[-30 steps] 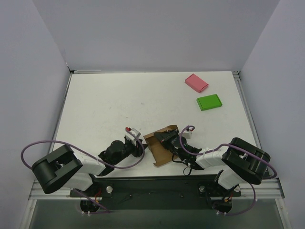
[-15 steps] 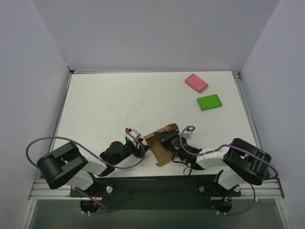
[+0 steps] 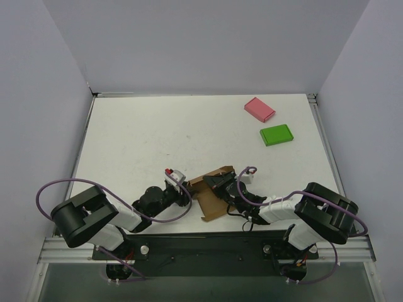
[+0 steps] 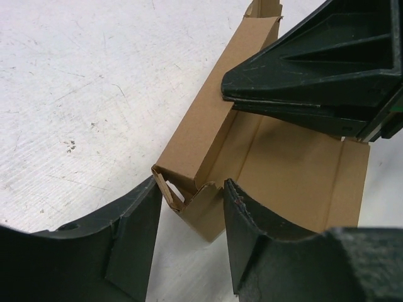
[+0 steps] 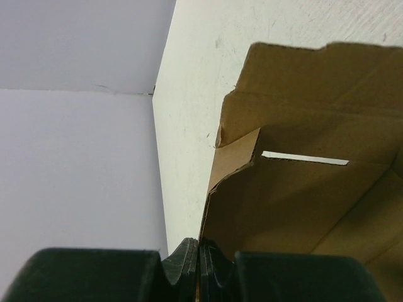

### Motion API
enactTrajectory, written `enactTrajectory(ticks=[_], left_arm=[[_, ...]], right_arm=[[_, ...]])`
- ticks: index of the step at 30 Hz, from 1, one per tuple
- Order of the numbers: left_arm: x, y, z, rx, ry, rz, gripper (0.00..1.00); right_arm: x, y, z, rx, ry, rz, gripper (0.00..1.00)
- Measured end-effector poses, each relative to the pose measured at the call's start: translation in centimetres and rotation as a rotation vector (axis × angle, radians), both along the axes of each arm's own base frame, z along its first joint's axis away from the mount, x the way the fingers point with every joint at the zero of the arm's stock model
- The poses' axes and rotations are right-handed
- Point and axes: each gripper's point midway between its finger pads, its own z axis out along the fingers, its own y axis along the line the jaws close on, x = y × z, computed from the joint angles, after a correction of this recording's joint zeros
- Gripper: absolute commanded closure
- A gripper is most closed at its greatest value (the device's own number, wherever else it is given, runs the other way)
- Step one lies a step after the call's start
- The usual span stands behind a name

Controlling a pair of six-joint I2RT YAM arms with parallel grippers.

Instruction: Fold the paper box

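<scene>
The white table point(image 3: 138, 132) carries the paper box point(image 3: 213, 202), a partly folded brown sheet with one long wall raised. It lies close to the near edge, about midway along it, while the green flat box point(image 3: 276, 134) and the pink flat box point(image 3: 259, 109) lie well apart from it toward the far right corner. The right gripper point(image 5: 199, 255) is pinched together on an upright panel of the cardboard; the left gripper point(image 4: 189, 195) has its jaws apart around the box's folded corner, seemingly just short of touching it, though the wrist view leaves that unsure
</scene>
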Motion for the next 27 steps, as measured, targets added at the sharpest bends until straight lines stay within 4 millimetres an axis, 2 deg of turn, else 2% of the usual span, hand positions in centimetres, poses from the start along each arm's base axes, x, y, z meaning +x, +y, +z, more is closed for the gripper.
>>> enactTrajectory(ticks=[14,24,27], left_arm=[[0.6,0.0,-0.2,0.016,-0.014,0.086,0.56],[1.2,-0.4,-0.2,0.058,-0.032,0.298,0.61],[1.5,-0.6,-0.2,0.079,-0.043,0.364,0.6]], right_arm=[[0.0,-0.1,-0.2,-0.005,0.005,-0.006,1.0],[0.2,-0.5,-0.4,0.002,0.014,-0.04,1.0],[0.4,-0.7,-0.6,0.0,0.016,-0.057,1.0]])
